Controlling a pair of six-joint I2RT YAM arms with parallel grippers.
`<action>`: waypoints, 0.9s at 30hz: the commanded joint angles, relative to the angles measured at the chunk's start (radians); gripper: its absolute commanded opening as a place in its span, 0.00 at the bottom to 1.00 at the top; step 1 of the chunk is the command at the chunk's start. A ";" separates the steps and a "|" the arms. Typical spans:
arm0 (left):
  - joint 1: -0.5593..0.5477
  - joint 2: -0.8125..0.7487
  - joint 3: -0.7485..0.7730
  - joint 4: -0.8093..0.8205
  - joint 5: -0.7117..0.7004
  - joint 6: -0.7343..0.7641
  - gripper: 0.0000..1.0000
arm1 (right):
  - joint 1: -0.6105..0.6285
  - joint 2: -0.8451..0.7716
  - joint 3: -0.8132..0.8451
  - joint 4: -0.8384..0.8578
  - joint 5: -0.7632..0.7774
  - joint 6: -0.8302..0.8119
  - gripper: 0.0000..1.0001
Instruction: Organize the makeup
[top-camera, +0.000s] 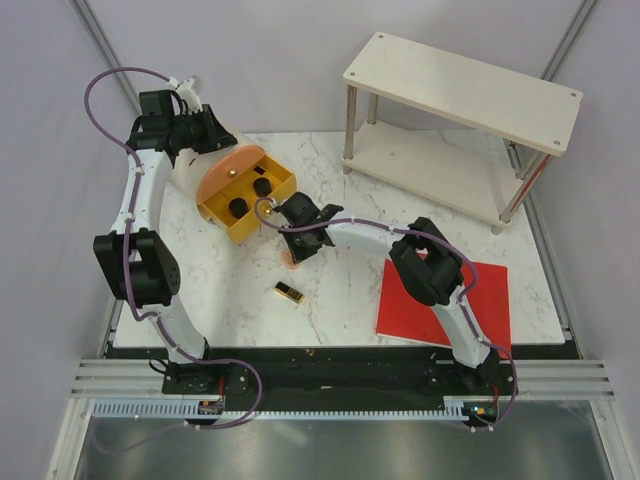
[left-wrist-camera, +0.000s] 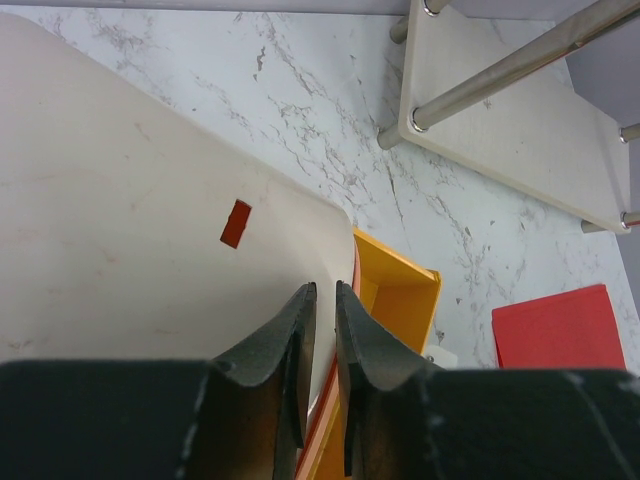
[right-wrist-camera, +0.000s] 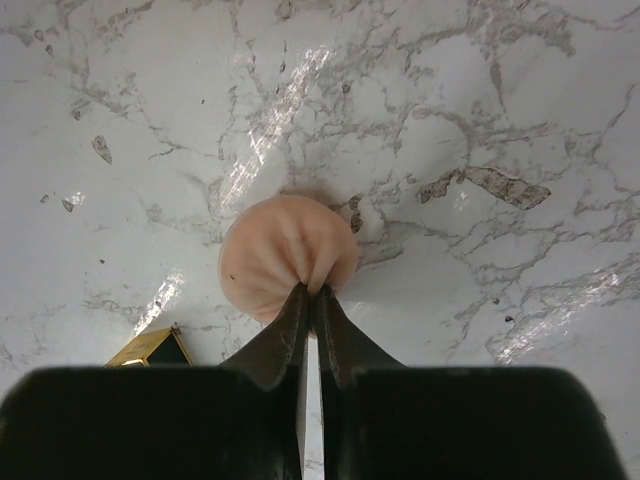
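My right gripper (top-camera: 297, 250) is shut on the peach puff (top-camera: 289, 259), pinching its near side just above the marble; the puff bunches at the fingertips in the right wrist view (right-wrist-camera: 285, 248), where the gripper (right-wrist-camera: 313, 292) shows too. The gold-and-black lipstick (top-camera: 289, 292) lies on the table nearer the front, and its corner shows in the right wrist view (right-wrist-camera: 150, 348). Two round black compacts (top-camera: 262, 186) (top-camera: 238, 208) sit inside the open orange-yellow case (top-camera: 268, 210). My left gripper (top-camera: 226, 140) (left-wrist-camera: 325, 290) is shut on the edge of the case's raised lid (left-wrist-camera: 150, 200). No foundation tubes are in view.
A flat red sheet (top-camera: 445, 300) lies at the front right under the right arm. A two-tier pale wooden shelf (top-camera: 460, 90) on metal legs stands at the back right. The marble table (top-camera: 230, 300) ends at a black rail in front.
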 joint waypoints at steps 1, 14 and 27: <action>0.019 0.056 -0.077 -0.271 -0.101 0.037 0.24 | -0.006 -0.013 0.019 -0.042 0.035 -0.001 0.09; 0.019 0.068 -0.065 -0.270 -0.083 0.032 0.24 | -0.044 -0.238 0.037 -0.097 0.055 -0.019 0.08; 0.018 0.065 -0.063 -0.267 -0.069 0.025 0.24 | -0.069 -0.053 0.531 -0.098 0.006 0.014 0.09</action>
